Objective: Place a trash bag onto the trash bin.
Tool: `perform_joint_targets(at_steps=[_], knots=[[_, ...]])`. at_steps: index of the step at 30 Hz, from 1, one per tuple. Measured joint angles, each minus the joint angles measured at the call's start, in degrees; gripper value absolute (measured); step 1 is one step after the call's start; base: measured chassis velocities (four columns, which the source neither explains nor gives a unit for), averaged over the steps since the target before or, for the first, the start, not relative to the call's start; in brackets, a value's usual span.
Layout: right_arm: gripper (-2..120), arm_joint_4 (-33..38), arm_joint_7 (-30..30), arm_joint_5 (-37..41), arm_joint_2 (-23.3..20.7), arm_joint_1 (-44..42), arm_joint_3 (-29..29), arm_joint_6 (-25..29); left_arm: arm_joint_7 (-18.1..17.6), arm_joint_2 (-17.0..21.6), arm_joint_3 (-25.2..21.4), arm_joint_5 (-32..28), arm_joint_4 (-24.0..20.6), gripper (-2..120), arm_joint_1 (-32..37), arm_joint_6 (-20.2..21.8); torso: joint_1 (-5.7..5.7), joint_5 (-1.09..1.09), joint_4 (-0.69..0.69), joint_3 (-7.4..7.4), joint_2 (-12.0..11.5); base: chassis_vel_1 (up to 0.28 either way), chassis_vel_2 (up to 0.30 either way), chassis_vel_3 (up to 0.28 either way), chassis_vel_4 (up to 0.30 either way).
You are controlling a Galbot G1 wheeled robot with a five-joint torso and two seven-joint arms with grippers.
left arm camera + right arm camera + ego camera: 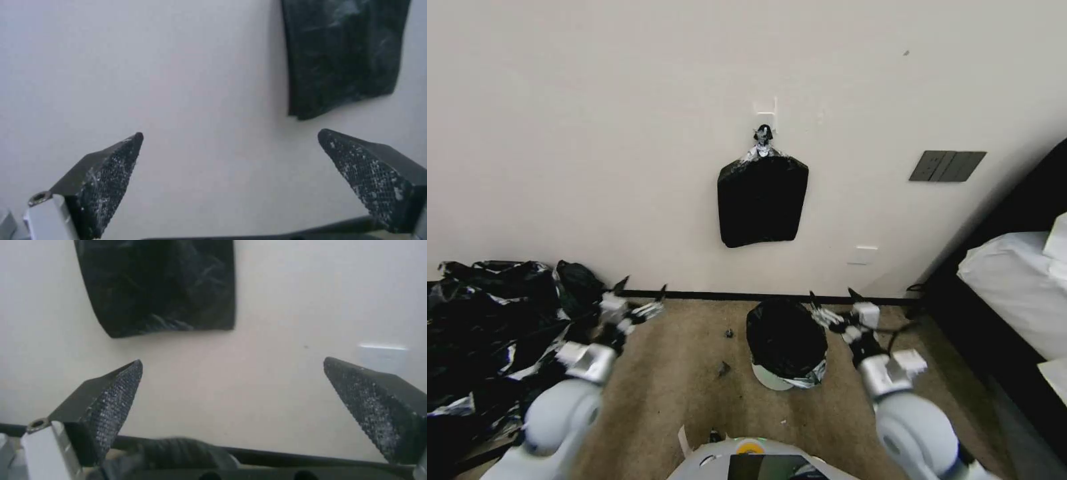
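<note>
Both my jaws spread wide, left gripper (pixel 642 291) and right gripper (pixel 832 295) flanking the trash bag (pixel 785 337) draped over the trash bin (pixel 775 377), lower center.

The carpeted floor (pixel 680 380) carries the trash bin (pixel 774 378), standing near the wall with the trash bag (pixel 786 337) draped over it. A heap of black plastic (pixel 487 327) lies at the left. Small dark scraps (pixel 724 367) lie beside the bin.

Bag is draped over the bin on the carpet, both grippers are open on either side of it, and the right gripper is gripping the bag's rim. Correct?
Not quite: in the head view the right gripper holds nothing, open beside the trash bag covering the trash bin. The left gripper is open too.
</note>
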Motion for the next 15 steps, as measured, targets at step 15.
perform_joint_targets(at_steps=[15], knots=[[100,-2.81,-4.13,-13.34,12.19,-17.91,-0.05,19.67,-1.68,-12.41,1.87,6.19,-5.33,100,17.99,-9.13,0.0,0.03,-0.02,0.01,0.0,0.0,0.0,0.0,0.0]])
